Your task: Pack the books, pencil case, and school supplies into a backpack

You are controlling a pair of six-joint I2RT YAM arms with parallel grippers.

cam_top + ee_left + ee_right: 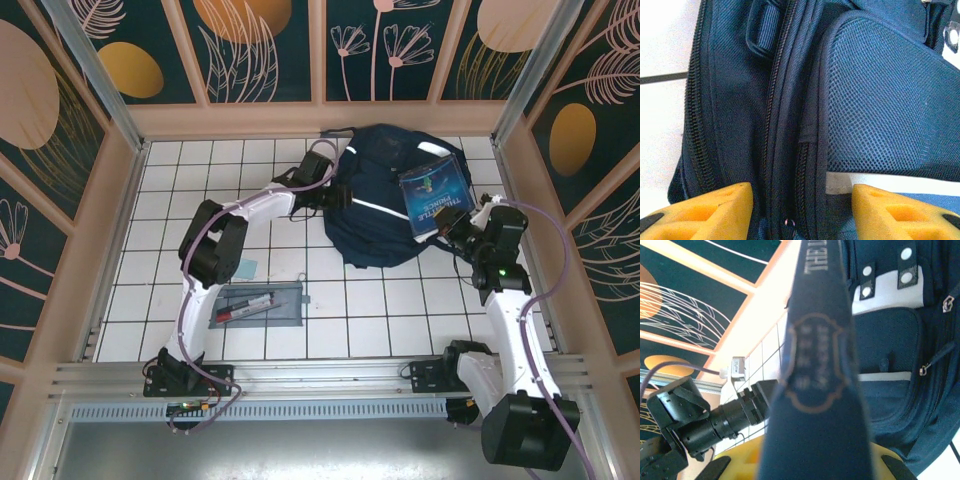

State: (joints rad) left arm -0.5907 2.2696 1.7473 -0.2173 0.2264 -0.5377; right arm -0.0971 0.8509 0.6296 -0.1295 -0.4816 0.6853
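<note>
Over the right half of the backpack [380, 215], seen from above, the book [432, 195] hangs cover-up, clamped at its near corner by the right gripper [458, 228]. The left gripper [335, 197] sits at the backpack's left edge. The pencil case [260, 305] and a pale blue-green square [247, 268] lie on the tiles well to the near-left of the backpack, not yet packed. No open mouth shows on the backpack from here, so a book pushed down now would likely land on closed fabric and slide off. Through the left wrist camera, the left gripper's yellow fingers [715, 210] stand apart astride a zip line [775, 125] on the backpack's side, with a ridge of fabric between them but no visible pinch. If they close on loose cloth rather than the zip edge, the hold may slip and the opening may not spread. Through the right wrist camera, the book rises spine-on from the right gripper's clamped jaws, with the backpack's front pocket just beyond. Held by one thin edge, the paperback could pivot or bend when it meets the fabric.
</note>
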